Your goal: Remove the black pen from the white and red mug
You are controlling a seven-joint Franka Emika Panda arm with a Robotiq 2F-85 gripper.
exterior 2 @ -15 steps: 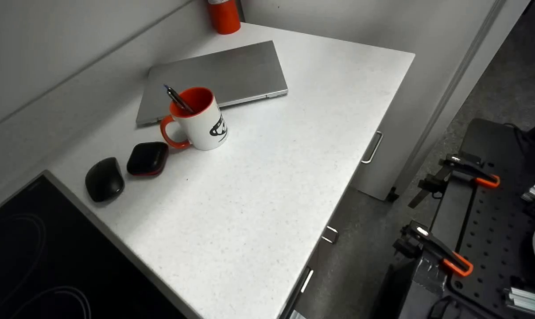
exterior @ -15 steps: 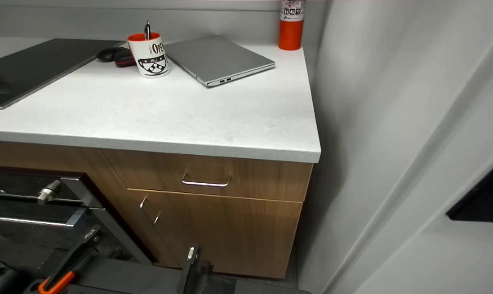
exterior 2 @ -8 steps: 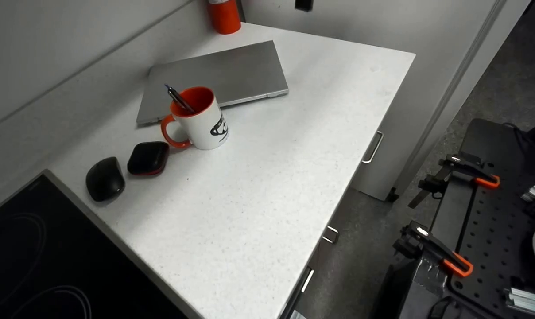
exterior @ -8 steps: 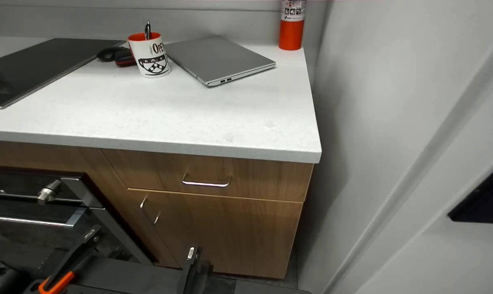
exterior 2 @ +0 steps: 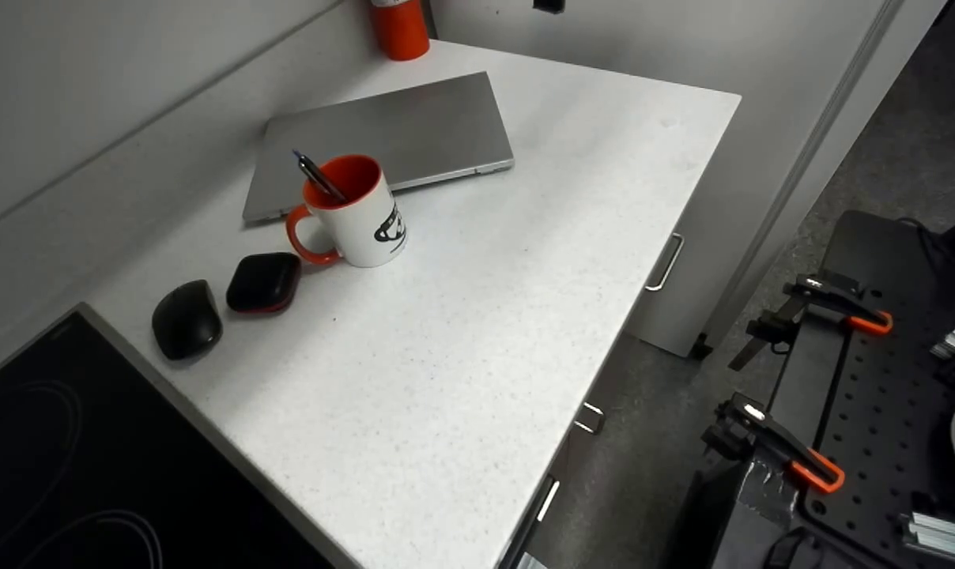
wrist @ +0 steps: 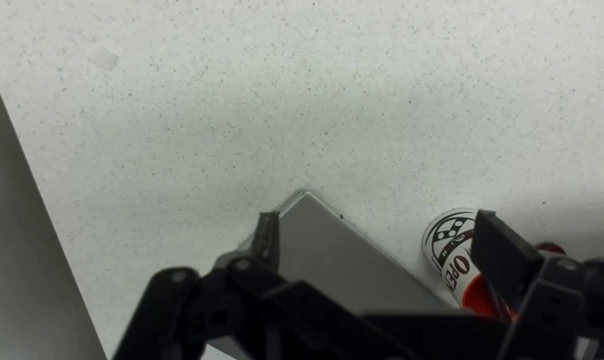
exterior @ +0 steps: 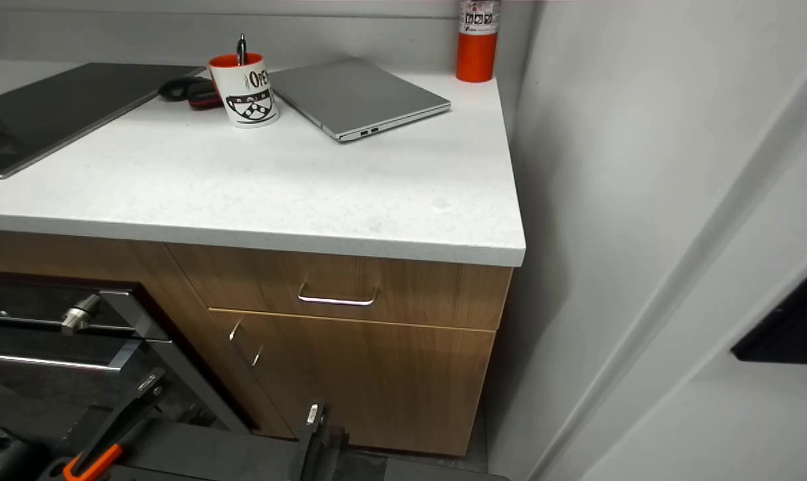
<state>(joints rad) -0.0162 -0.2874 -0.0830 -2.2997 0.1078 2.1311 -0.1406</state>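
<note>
1. Black and spread wide, the 2 fingers (wrist: 268,235) of the gripper (wrist: 382,232) have hold of nothing that I can see; through the gap, farther down, show the closed grey laptop (wrist: 327,255) and bare counter (wrist: 322,125).
2. Beyond the finger on the wrist view's right side, and partly hidden by it, is the white and red mug (wrist: 449,247); in both exterior views it stands upright on the counter, with no finger near it.
3. Leaning inside it, top end poking above the rim, is the black pen (exterior 2: 319,177); so it too sits off to that side of the gripper, well apart and ungripped.
4. By my reckoning, 0 of the removal is done; this looks like the approach, the gripper over the laptop side and not yet above the mug; left to do: move across, bring the pen between the 2 fingers, close on it, and draw it up clear of the rim.
</note>
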